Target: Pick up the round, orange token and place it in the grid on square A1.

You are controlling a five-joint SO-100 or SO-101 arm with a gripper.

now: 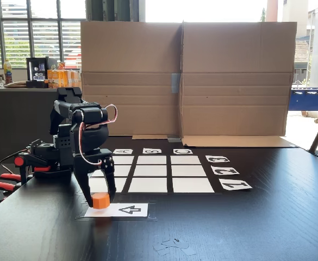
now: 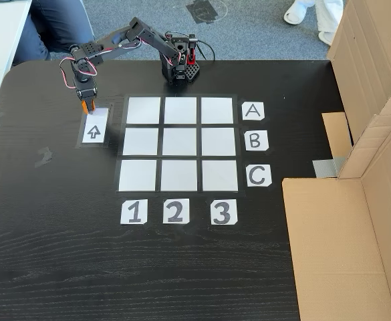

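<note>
On the black table [image 1: 256, 228], the gripper [image 1: 100, 201] points straight down over one end of the white arrow card [image 1: 125, 210], its two dark fingers [image 1: 84, 187] set on either side of the orange token [image 1: 100, 200] with only a narrow gap between them; the token sits at their tips, at the card's surface, though whether it rests on the card or is lifted just clear of it cannot be told. In the other fixed view the gripper [image 2: 87, 107] and the token [image 2: 88, 105] show at the end of the arrow card [image 2: 94, 130] nearest the arm's base [image 2: 180, 67], which stands at the table's far edge. The grid [image 2: 179, 144] lies just beside the card, toward the middle of the table [image 2: 61, 254], with its labels A, B, C along one side and 1, 2, 3 along another. Square A1 [image 2: 144, 110] is the corner cell closest to the gripper and lies bare; in the low fixed view square A1 [image 1: 120, 160] is partly hidden behind the arm. Cardboard walls [image 1: 183, 76] stand along the table's far edge there
</note>
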